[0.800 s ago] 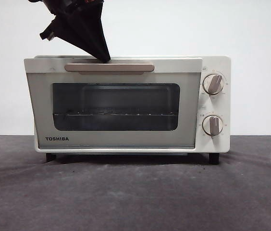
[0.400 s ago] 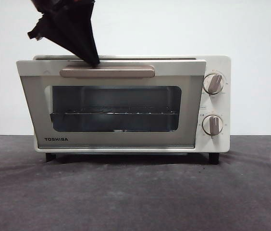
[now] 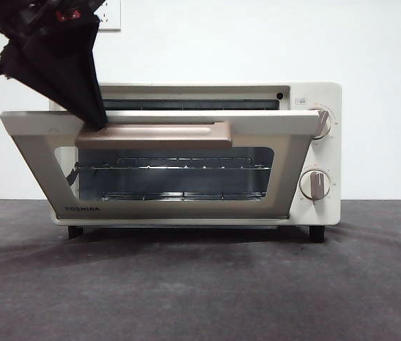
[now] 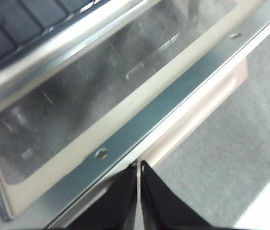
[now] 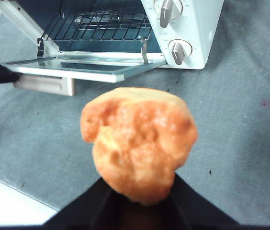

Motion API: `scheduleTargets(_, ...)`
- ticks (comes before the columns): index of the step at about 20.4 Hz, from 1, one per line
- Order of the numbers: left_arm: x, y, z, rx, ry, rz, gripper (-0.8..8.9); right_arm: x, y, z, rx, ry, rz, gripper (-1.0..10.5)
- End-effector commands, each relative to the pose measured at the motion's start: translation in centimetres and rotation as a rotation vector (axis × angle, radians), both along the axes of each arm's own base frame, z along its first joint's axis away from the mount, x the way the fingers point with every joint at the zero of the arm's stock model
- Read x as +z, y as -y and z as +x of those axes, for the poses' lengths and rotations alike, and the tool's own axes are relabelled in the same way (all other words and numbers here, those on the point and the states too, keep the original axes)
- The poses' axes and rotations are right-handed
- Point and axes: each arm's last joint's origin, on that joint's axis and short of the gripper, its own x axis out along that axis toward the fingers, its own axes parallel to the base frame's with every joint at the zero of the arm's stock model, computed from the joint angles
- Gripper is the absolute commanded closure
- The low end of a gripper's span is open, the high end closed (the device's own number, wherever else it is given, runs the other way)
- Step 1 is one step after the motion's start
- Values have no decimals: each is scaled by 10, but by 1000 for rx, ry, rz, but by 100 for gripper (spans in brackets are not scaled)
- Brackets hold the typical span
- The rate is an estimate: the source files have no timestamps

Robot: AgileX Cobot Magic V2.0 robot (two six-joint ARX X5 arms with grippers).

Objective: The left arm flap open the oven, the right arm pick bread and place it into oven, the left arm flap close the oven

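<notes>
**Door partly lowered, loaf held clear of the oven mouth**

We show the cream-white boxy TOSHIBA toaster oven (image 3: 314, 153) with its dark glass window door (image 3: 165, 170) tilted outward on its bottom hinge, roughly halfway down in the front view. The left gripper (image 3: 95, 122) comes in from above at the left end of the beige bar handle (image 3: 154, 135), its tip pressed on the handle itself; in the left wrist view the two black jaws lie closed together, with nothing between them, and act as a single pushing tip.

The right gripper (image 5: 140, 201) is clamped on the small golden-orange lumpy loaf of bread (image 5: 137, 141), which fills the middle of the right wrist view. Beyond the loaf we see the oven mouth, the wire rack (image 5: 101, 24) inside it, and the door projecting over the grey table cloth (image 5: 240, 120). The loaf is well apart from the opening and lies out in front of it.

The relation that governs the next move is this: the rack lies ahead and to the left of the held bread, but the door's free edge stands partly between them. We judge that the door must reach its flat position, and the left arm withdraw sideways, before the right arm, the only one placed to deliver, can advance along the oven's depth axis.
</notes>
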Motion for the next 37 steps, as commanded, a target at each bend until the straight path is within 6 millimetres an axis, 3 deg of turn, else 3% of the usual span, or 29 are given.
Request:
scheduleTargets(1,-1,3,0,5,1,-4,798,5,0,-1,4,19,14,860)
scheduleTargets(22,-54,9,-38,43,-20,14,798,5,0,-1,2,19,14,860)
scheduleTargets(28,-26,-3,-57,67,48,-86,798,7,-7,9,101,-33,122,860)
scheduleTargets(33,9,-35,-92,76,171,-211,798,13,-23,46,191,-30,209,860)
scheduleTargets(37,28,-63,-121,142,284,-303,798,7,-56,80,253,-51,185,860)
